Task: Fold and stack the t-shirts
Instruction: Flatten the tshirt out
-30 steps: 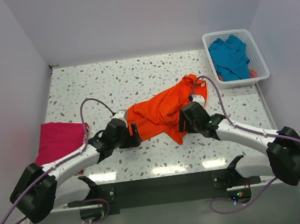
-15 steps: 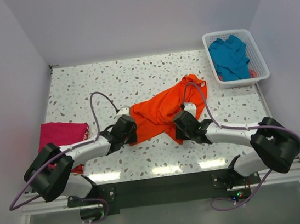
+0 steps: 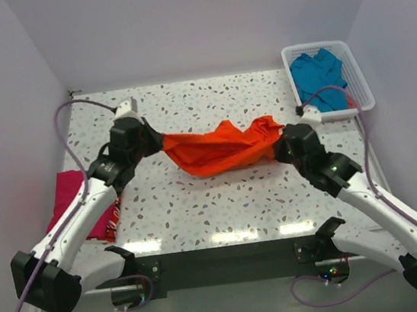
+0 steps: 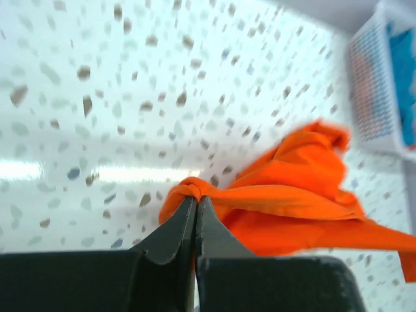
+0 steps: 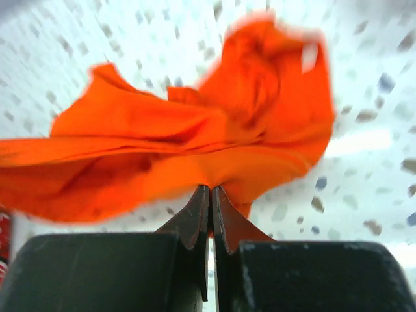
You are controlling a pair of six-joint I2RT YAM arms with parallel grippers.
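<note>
The orange t-shirt (image 3: pixel 219 148) hangs stretched between my two grippers above the speckled table. My left gripper (image 3: pixel 157 140) is shut on its left end, where the cloth (image 4: pixel 195 190) bunches at the closed fingertips. At the right end my right gripper (image 3: pixel 279 145) is shut on the shirt (image 5: pixel 214 179), the cloth spreading away from the pinch. A magenta-pink t-shirt (image 3: pixel 73 205) lies at the table's left edge under my left arm. The teal-blue t-shirt (image 3: pixel 320 78) sits in the basket.
The white lattice basket (image 3: pixel 360 97) stands at the back right corner, also seen in the left wrist view, basket (image 4: pixel 370 91). White walls close in the table on three sides. The arm bases sit on the dark rail at the near edge.
Both grippers closed on the orange shirt, then rose and spread apart. The shirt went from a heap on the table to a band stretched between them, farther back.
</note>
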